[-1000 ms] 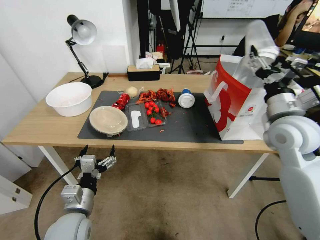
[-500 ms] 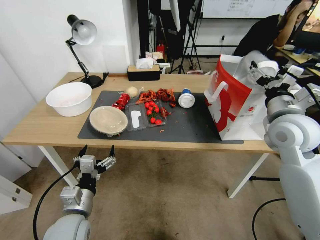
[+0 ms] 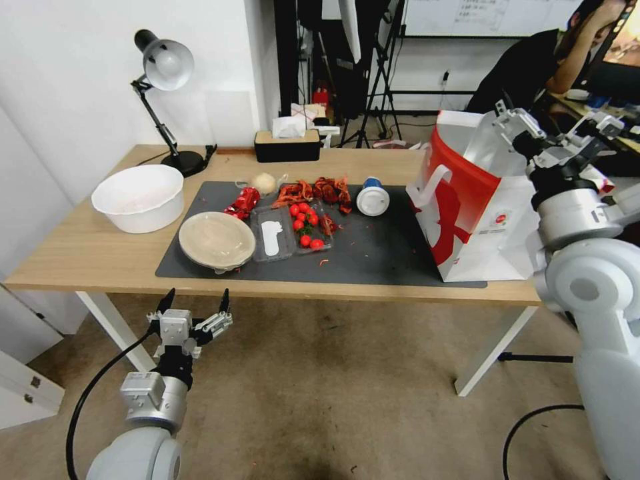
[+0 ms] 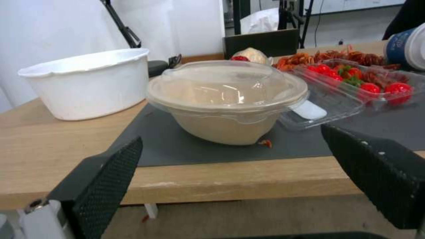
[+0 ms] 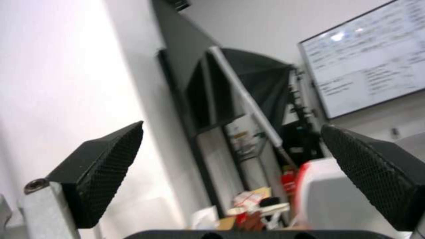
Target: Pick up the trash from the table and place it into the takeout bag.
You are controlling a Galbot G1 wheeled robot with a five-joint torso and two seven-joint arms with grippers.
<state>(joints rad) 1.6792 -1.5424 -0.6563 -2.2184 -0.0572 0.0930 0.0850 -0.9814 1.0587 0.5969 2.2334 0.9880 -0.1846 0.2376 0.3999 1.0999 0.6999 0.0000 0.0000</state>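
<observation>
Arms: glossy white rounded shells, silver-grey metal wrist cylinders, black collars between. Left gripper (image 3: 195,305): grey block body, two pointed black fingers (image 4: 104,186), inner pads cross-hatched rubber, silver bracket with screw at base. Black cable loops from left forearm. Right gripper (image 3: 557,120): white and grey linkage, black joints, same textured black fingers (image 5: 106,166).

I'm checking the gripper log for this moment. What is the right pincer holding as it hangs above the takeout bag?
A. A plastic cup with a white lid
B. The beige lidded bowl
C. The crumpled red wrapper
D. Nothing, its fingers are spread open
D: the right pincer sits above the takeout bag with its fingers spread wide and only the room behind showing between them.
</observation>
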